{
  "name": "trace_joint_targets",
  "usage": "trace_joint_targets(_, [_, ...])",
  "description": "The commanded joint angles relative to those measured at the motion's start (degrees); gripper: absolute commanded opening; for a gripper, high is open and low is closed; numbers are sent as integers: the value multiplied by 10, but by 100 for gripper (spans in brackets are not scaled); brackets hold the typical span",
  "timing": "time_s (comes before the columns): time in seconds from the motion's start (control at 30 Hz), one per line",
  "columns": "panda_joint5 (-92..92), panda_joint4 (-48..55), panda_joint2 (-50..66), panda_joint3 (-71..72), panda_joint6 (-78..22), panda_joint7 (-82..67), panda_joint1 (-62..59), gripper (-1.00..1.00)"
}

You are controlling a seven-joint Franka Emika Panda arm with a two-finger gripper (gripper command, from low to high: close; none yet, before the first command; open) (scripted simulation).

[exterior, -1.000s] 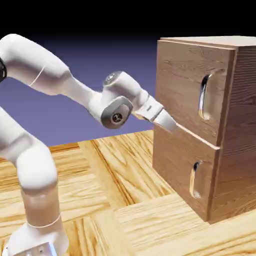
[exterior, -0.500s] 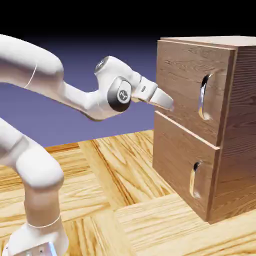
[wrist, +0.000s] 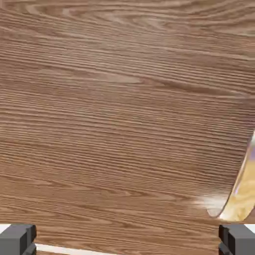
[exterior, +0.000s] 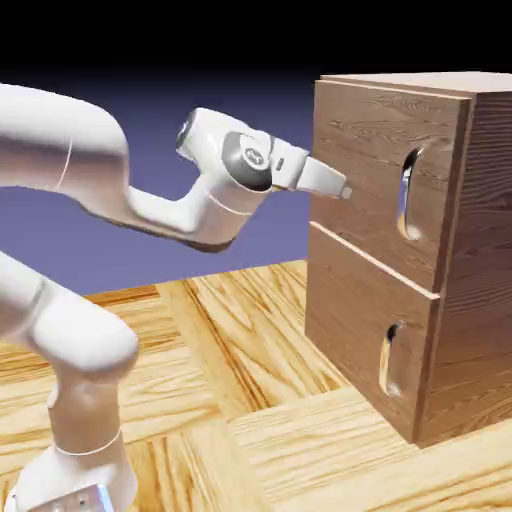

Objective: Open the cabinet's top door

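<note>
Top door: the upper wood-grain panel (exterior: 365, 140) of the cabinet (exterior: 490, 220), closed, above the lower panel (exterior: 350, 310).
Door handle: the upright silver bar (exterior: 404, 195) in its oval recess, near the door's edge at the exterior view's right; in the hand view it shows only at the right border, low.
Gripper (exterior: 346, 192): fingers wide apart, nothing between them, in front of the door and beside the handle.
Step in hand: I judge it is the bringing of the fingers to the bar.
Good approach: first move sideways until the bar lies between the two fingertips, then go in straight and slowly.
Care: a forward push from here would probably meet only flat wood.
</note>
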Motion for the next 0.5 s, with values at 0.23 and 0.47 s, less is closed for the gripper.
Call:
trace_joint_targets(0.23, [-199,28,-30,-75,-17,146,69,100])
trace_joint_targets(0.47, [-374,52,-56,-140,-32,273,129,100])
